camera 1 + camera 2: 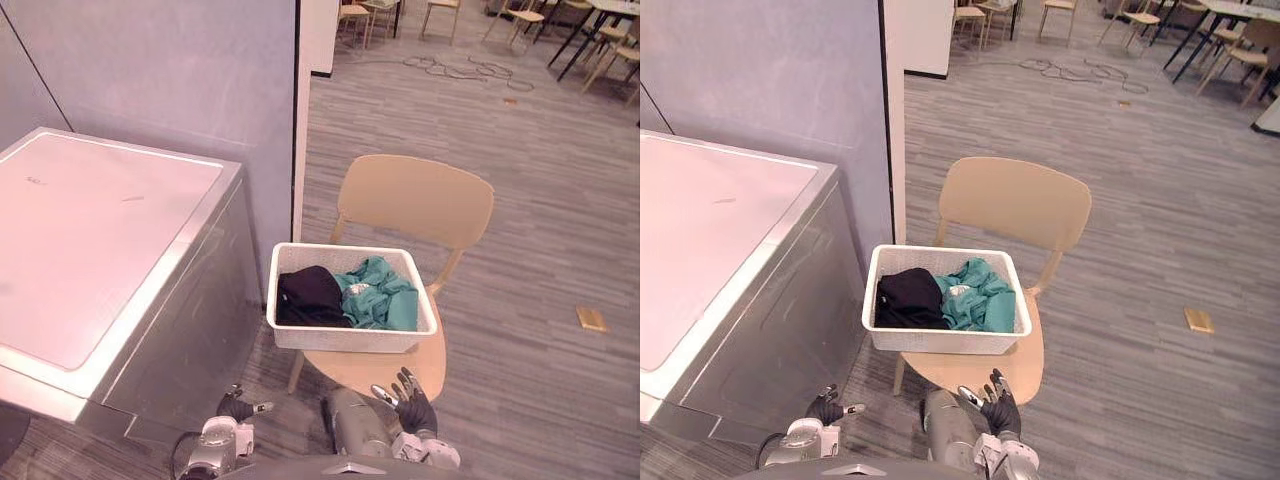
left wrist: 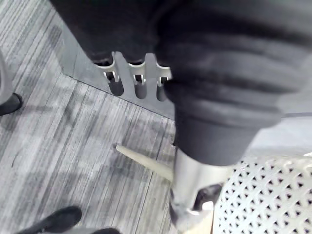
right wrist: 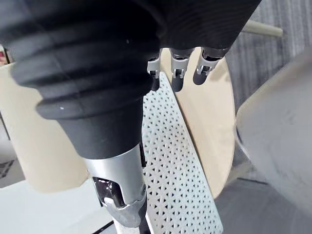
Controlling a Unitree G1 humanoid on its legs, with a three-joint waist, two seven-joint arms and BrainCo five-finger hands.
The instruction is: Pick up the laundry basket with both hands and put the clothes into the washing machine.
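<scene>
Laundry basket point(image 1: 350, 336): on the chair point(image 1: 415, 200) seat, holding a black garment point(image 1: 308, 295) and a teal garment point(image 1: 382, 298); neither hand touches it.
Left hand point(image 1: 238, 406): low, off the chair's left front corner, fingers loosely open, empty.
Right hand point(image 1: 413, 402): low, at the chair's front edge, fingers spread, empty.
Washing machine point(image 1: 90, 230): left of the chair, lid shut.
Step in hand: the reach to the basket, by my judgement.
Doing it well: bring each hand up along its own side of the chair, hook the opposite rims at matching height, and lift level so nothing spills.
</scene>
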